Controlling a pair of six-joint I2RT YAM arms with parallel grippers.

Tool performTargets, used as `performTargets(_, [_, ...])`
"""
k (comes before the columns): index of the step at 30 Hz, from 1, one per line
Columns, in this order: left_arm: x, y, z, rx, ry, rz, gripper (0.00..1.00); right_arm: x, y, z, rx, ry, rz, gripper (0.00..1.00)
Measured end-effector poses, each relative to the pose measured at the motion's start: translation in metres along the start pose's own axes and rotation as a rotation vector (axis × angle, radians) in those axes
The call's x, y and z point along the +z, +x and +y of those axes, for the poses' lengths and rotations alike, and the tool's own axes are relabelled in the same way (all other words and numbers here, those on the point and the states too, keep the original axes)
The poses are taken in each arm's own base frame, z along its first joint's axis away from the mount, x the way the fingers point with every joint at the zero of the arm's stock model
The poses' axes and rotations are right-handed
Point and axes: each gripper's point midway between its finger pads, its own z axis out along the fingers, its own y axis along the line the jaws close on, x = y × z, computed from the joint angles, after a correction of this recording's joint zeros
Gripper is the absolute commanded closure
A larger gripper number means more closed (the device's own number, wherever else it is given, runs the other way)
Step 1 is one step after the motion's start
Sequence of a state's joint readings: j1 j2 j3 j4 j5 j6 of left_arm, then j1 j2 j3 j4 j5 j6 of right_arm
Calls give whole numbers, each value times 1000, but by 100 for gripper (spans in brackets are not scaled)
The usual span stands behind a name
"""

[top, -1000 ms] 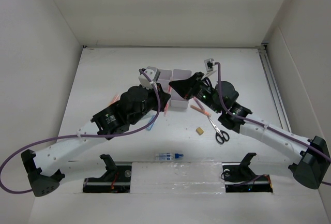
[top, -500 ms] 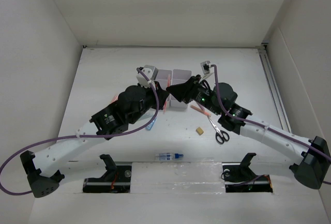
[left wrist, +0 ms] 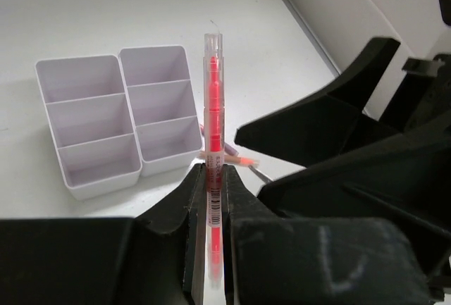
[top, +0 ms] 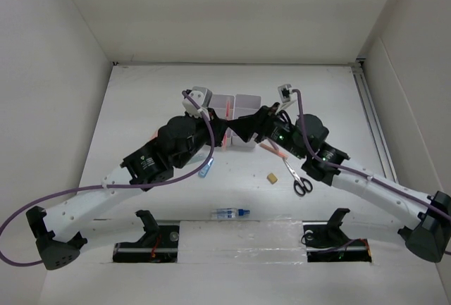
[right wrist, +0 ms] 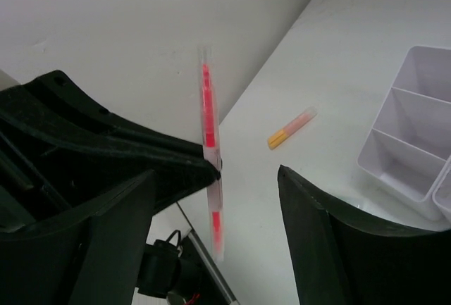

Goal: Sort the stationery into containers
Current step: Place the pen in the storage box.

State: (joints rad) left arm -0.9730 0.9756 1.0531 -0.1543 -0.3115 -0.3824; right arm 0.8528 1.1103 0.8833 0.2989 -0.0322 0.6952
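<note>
My left gripper is shut on a thin red-pink pen, which sticks straight out past its fingertips, in front of the white organizer. In the right wrist view the same pen stands upright, clamped by the left gripper's black fingers. My right gripper is open, its fingers wide on either side of the pen and not touching it. From above, both grippers meet just in front of the organizer, whose compartments look empty.
On the table lie black-handled scissors, a tan eraser cube, a blue-capped bottle, a small blue tube, an orange-tipped pen and another orange-ended pen. White walls enclose the table.
My right gripper has opened from nearly shut to wide, letting go of the pen. The left gripper stays shut on it. Both arms shifted slightly.
</note>
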Motion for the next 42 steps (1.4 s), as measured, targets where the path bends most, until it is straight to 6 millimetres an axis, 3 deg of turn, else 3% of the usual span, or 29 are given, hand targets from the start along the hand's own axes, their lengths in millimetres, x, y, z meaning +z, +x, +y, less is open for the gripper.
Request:
performTargets(5, [2,-10,3,-14,-25,-47,100,-19,-8,-7,-1,39,-25,23])
performTargets(12, [16,-19,20,-24,-148,-115,100,-60,-58,-21,-24,110,-175,23])
performTargets(17, [43,-23,40,-37,-276,-200,100,-90,-82,-14,-50,106,-261,23])
performTargets(20, [62,-26,63,-53,-349,-276,100,-101,-84,-13,-59,110,-270,23])
performTargets(23, [80,-13,97,-25,-435,-302,100,-109,-81,-15,-65,116,-268,23])
performTargets(27, [104,-20,119,1,-487,-380,100,-121,-72,-26,-73,157,-254,22])
performTargets(34, [139,-38,139,34,-522,-466,100,-139,-70,-30,-84,185,-264,22])
performTargets(42, [160,-52,148,49,-536,-520,100,-145,-70,-32,-90,200,-268,22])
